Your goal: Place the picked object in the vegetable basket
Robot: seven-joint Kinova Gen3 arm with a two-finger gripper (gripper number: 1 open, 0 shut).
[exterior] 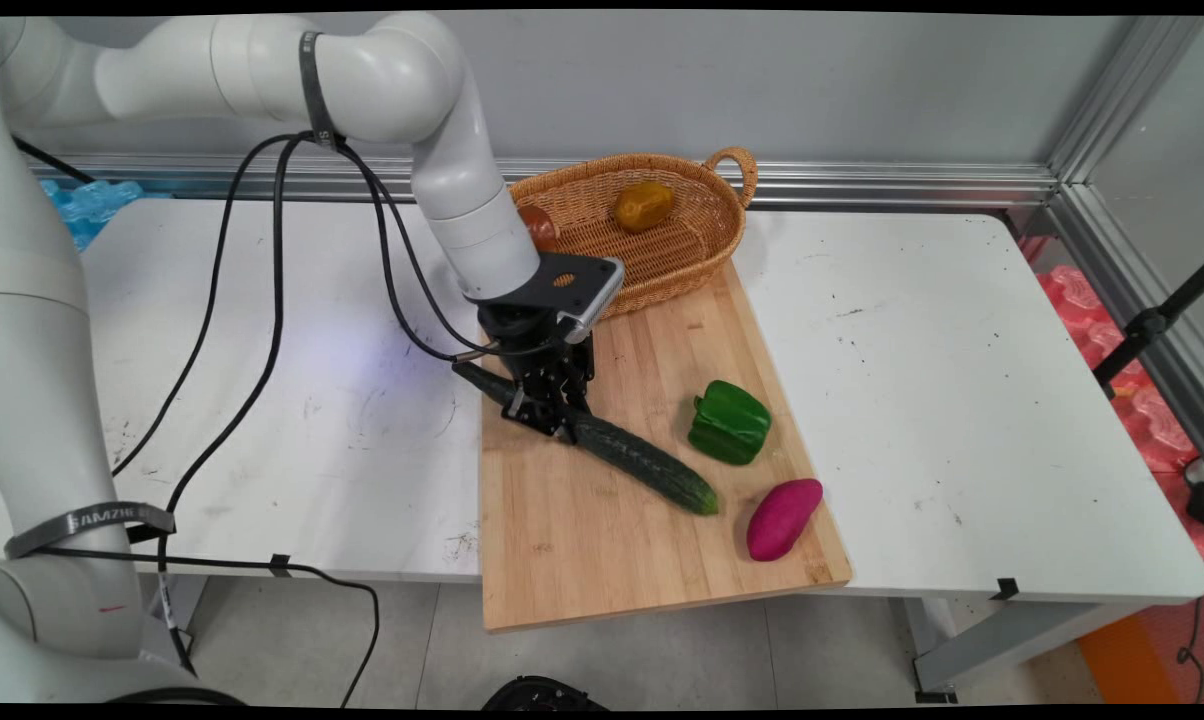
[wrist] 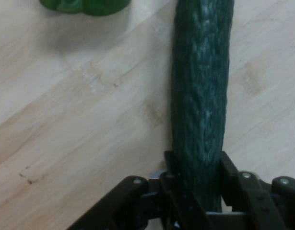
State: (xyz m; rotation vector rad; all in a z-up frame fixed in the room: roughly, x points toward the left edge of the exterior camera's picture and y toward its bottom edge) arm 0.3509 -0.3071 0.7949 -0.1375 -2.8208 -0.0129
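A: Nearest the camera is the board (exterior: 612,560), its near edge overhanging the table (exterior: 962,400). What lies on it?

B: A cucumber (exterior: 642,462) runs diagonally across the board, its far end reaching past the board's left edge. A green pepper (exterior: 729,422) lies to its right, apart from it. A purple sweet potato (exterior: 783,518) sits near the board's right front corner.

A: State of the gripper (exterior: 552,415)?

B: It is down on the cucumber, about a third of the way from the far end. In the hand view the two fingers (wrist: 169,165) stand on either side of the cucumber (wrist: 201,96) and press against its flanks. The jaws are narrow and closed around it.

A: Handling properties?

B: Judged from appearance: long, stiff and moderately heavy, with a ridged skin that offers some friction. Because the hold is off-centre, the longer free end may sag or pivot if it is raised. A hold nearer the middle would balance it better.

A: Anything behind?

B: A wicker basket (exterior: 702,250) touches the board's far edge. It holds a yellow pepper (exterior: 644,206) and a reddish item partly hidden by the arm.
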